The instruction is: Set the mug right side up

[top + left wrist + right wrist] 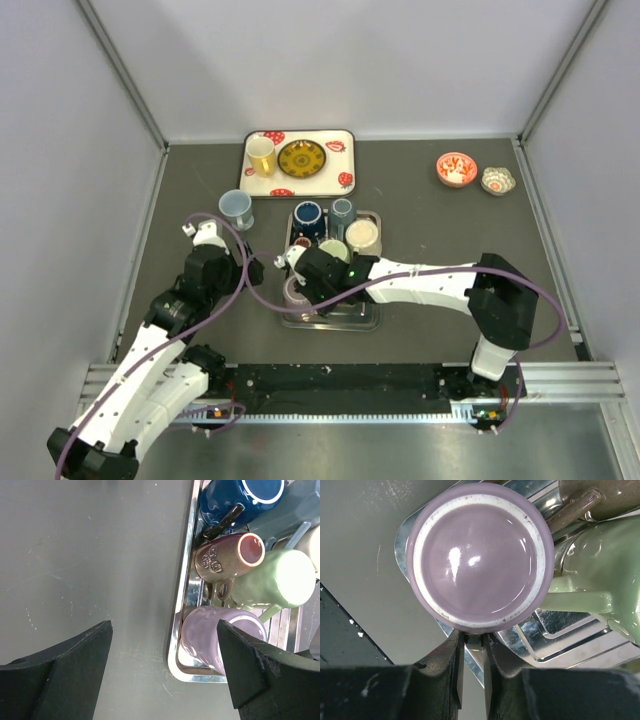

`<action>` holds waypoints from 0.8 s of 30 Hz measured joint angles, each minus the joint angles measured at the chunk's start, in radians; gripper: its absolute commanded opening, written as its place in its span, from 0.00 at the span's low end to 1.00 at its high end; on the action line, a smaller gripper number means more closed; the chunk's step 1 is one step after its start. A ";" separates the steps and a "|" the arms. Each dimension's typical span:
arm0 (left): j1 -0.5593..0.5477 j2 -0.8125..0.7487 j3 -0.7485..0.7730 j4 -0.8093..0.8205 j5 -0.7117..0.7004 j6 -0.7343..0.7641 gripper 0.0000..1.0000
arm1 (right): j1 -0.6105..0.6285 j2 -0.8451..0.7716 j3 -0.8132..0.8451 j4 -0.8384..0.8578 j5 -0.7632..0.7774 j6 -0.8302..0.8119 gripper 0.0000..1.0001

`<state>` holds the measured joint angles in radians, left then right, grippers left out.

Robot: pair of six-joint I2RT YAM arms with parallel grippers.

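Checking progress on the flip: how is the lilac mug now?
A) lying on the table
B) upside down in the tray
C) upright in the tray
B: the lilac mug shows its base and pale foot ring to the right wrist camera, sitting in the metal tray.

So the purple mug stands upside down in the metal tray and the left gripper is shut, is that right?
Not quite: the left gripper is open, fingers wide apart, as the left wrist view shows. The purple mug does stand upside down in the metal tray.
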<state>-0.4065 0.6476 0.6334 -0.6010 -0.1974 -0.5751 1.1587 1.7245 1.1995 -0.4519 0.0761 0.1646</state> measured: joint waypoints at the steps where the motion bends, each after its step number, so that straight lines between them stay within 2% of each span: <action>1: 0.000 -0.001 0.000 -0.001 0.000 0.000 0.90 | 0.000 0.000 0.000 0.000 0.001 0.003 0.00; 7: 0.000 -0.011 0.000 -0.001 0.000 -0.003 0.90 | 0.010 -0.043 -0.019 -0.011 0.007 0.021 0.00; 21: 0.000 -0.009 0.079 -0.002 -0.020 -0.003 0.89 | 0.045 -0.321 -0.058 -0.085 0.015 0.075 0.00; 24: 0.000 -0.027 0.098 -0.002 -0.043 -0.011 0.93 | 0.030 -0.399 -0.109 -0.085 0.015 0.124 0.00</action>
<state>-0.4065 0.6209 0.7315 -0.6033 -0.2409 -0.5865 1.1889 1.3258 1.0908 -0.5373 0.0914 0.2886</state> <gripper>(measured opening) 0.897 0.162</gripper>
